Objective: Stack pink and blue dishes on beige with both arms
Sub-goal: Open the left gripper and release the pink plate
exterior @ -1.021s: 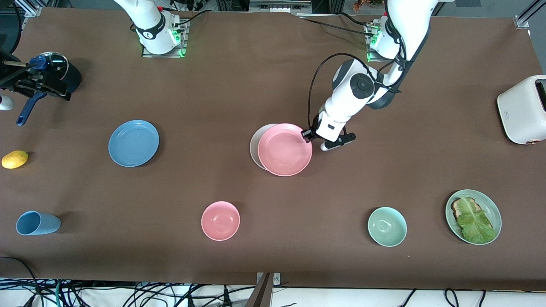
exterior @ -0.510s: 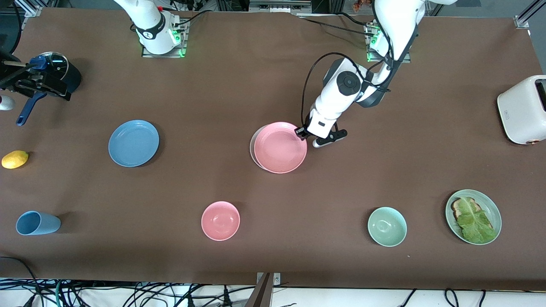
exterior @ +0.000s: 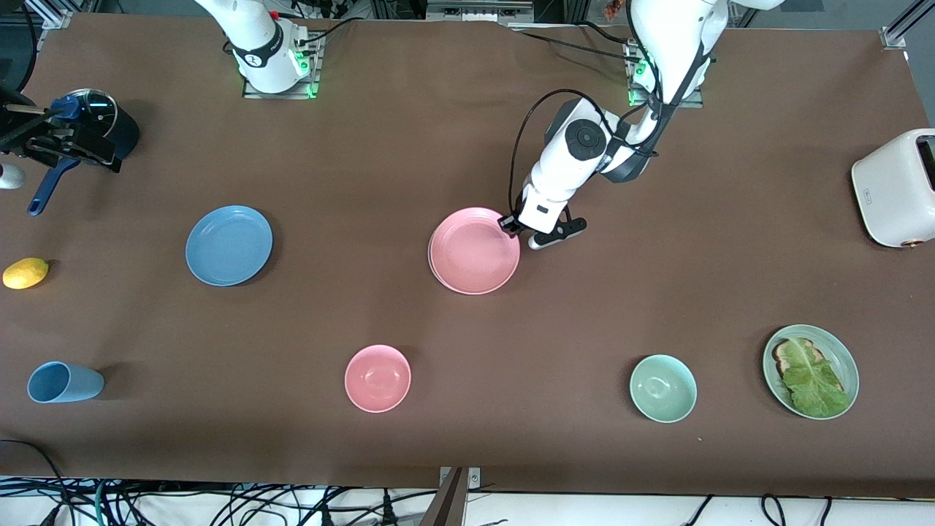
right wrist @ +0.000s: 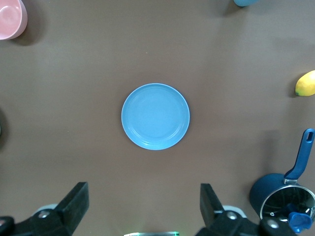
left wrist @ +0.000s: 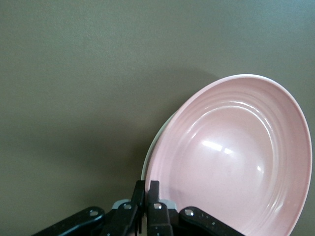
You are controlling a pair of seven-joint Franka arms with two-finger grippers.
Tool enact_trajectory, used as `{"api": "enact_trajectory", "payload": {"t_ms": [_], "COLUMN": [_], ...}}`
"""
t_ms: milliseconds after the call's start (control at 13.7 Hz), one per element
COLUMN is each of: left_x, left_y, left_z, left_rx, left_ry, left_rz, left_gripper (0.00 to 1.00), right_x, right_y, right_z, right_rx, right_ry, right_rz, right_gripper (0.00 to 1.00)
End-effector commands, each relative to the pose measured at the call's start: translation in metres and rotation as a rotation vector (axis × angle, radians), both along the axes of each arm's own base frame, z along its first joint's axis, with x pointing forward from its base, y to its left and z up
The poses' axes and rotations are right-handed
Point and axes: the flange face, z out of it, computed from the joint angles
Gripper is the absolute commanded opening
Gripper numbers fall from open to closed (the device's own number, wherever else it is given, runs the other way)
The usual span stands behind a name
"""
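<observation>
The pink plate lies over the beige plate at the middle of the table and covers nearly all of it. Only a pale sliver of the beige plate's rim shows beside the pink plate. My left gripper is shut on the pink plate's rim, on the edge toward the left arm's base. The blue plate lies flat toward the right arm's end. My right gripper hangs open high over the table with nothing between its fingers, and the blue plate is in its view.
A pink bowl, a green bowl and a green plate with toast and lettuce sit nearer the front camera. A blue cup, a lemon and a blue pot are at the right arm's end. A toaster is at the left arm's end.
My left gripper has carried the pink plate toward the right arm's end, from partly overlapping the beige plate to covering nearly all of it. The blue plate has not moved.
</observation>
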Motion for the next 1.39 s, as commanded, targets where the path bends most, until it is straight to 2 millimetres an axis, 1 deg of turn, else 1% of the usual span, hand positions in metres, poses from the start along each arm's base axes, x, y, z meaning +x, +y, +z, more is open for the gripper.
{"api": "enact_trajectory", "payload": {"t_ms": [0,146,219,292,365,510,729,802,875,948,1021,1094,1167,1240,1312], "left_x": [0.005,0.005,0.001,0.002,0.001,0.006,0.010,0.011,0.012,0.016,0.022,0.027,0.031,0.039,0.044], "left_y": [-0.004,-0.004,-0.008,-0.007,-0.012,-0.013,-0.009,-0.009,-0.007,-0.004,0.005,0.014,0.026,0.040,0.055], "left_z": [0.001,-0.002,-0.005,-0.009,-0.008,-0.007,-0.004,-0.004,-0.003,0.001,0.008,0.017,0.024,0.037,0.045], "left_rx": [0.008,0.010,0.014,0.022,0.023,0.023,0.025,0.026,0.026,0.027,0.036,0.054,0.078,0.095,0.113], "left_ry": [-0.021,-0.017,-0.012,-0.011,-0.016,-0.021,-0.029,-0.031,-0.033,-0.042,-0.054,-0.054,-0.031,-0.025,-0.008], "left_rz": [0.006,0.007,-0.002,0.002,0.006,0.027,0.027,0.024,0.026,0.028,0.007,-0.046,-0.090,-0.117,-0.156], "left_gripper": [0.00,0.00,0.00,0.00,0.00,0.02,0.44,0.66,0.82,0.90,0.96,0.98,0.98,0.99,0.99], "right_x": [-0.003,-0.003,-0.003,-0.003,-0.005,-0.006,-0.006,-0.006,-0.006,-0.006,-0.006,-0.006,-0.004,-0.001,0.000], "right_y": [-0.001,-0.001,-0.001,-0.001,-0.001,-0.003,-0.004,-0.004,-0.004,-0.004,-0.004,-0.004,-0.003,-0.002,-0.002], "right_z": [0.003,0.003,0.003,0.003,0.002,0.001,0.001,0.001,0.001,0.001,0.001,0.001,-0.002,-0.008,-0.015], "right_rx": [-0.001,-0.001,-0.001,-0.001,0.000,0.000,0.000,0.000,0.000,0.000,0.000,0.000,-0.019,-0.037,-0.034], "right_ry": [0.005,0.005,0.005,0.005,0.020,0.031,0.031,0.029,0.029,0.029,0.029,0.031,0.036,0.052,0.065], "right_rz": [0.012,0.012,0.010,0.012,0.010,0.005,0.003,0.003,0.003,0.003,0.003,0.002,0.002,0.000,-0.003], "right_gripper": [1.00,1.00,1.00,1.00,1.00,1.00,1.00,1.00,1.00,1.00,1.00,1.00,1.00,1.00,1.00]}}
